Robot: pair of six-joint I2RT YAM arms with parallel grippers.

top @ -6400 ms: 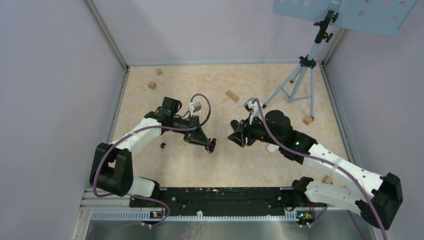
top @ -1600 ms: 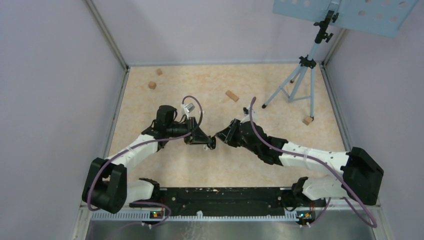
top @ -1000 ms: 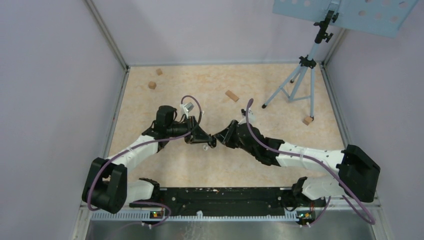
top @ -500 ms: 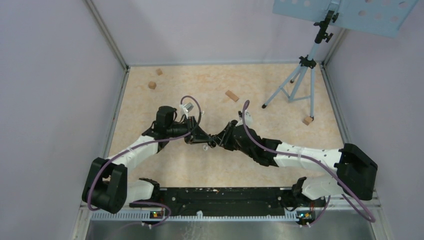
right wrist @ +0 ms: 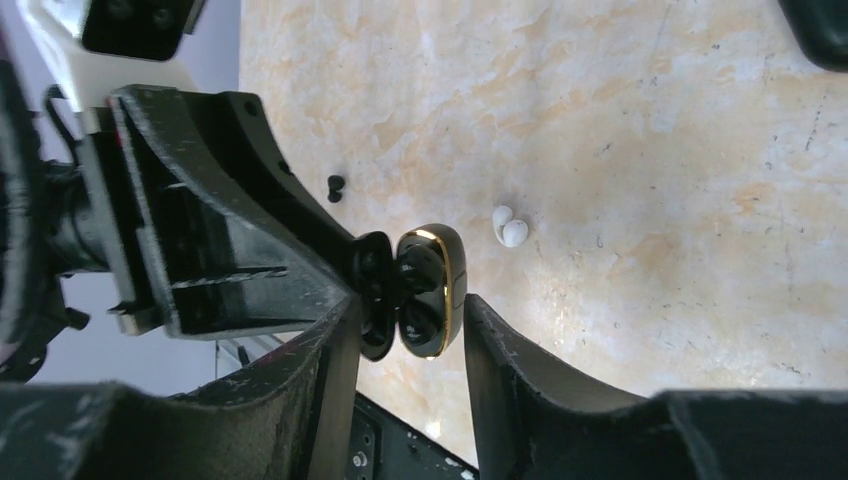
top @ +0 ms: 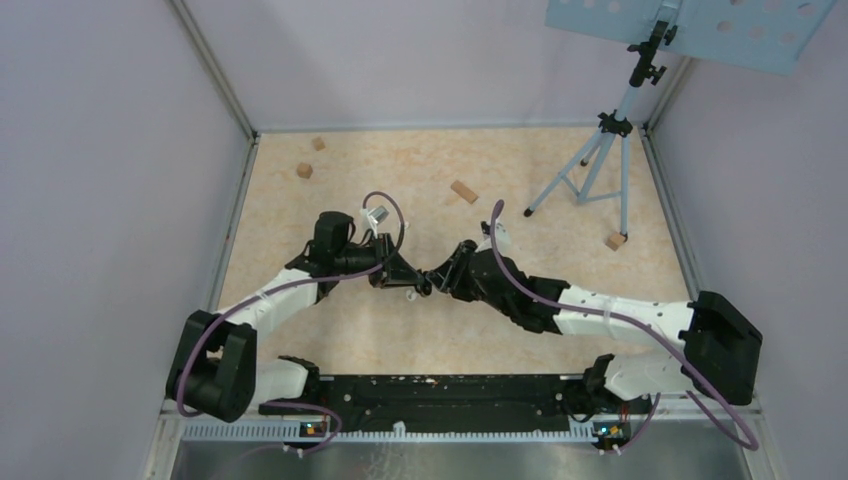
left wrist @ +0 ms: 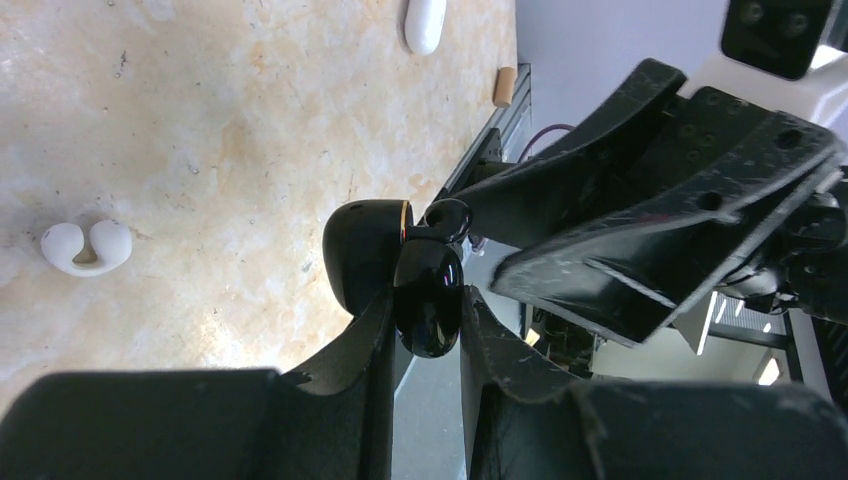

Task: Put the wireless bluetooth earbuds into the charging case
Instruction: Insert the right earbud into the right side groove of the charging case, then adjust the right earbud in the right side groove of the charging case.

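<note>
My left gripper (left wrist: 428, 305) is shut on a glossy black charging case (left wrist: 428, 295), held open above the table with its gold-rimmed half (right wrist: 440, 285) facing my right gripper. My right gripper (right wrist: 412, 310) straddles the case. Its jaws stand apart, with a gap on the gold-rim side. Dark glossy shapes sit inside the case; I cannot tell them apart. A pair of white earbuds (right wrist: 508, 226) lies on the table below, also in the left wrist view (left wrist: 85, 247). A black earbud (right wrist: 335, 187) lies further off. In the top view the two grippers meet at mid-table (top: 430, 281).
A white case (left wrist: 424, 22) lies on the table, and another black case (right wrist: 820, 30) shows at the right wrist view's corner. Wooden blocks (top: 463, 191) (top: 304, 170) (top: 615, 240) are scattered on the far half. A tripod (top: 600, 165) stands at the back right.
The right gripper's jaws have spread apart around the case over the last second. The left arm stays almost still, the left gripper keeping its hold.
</note>
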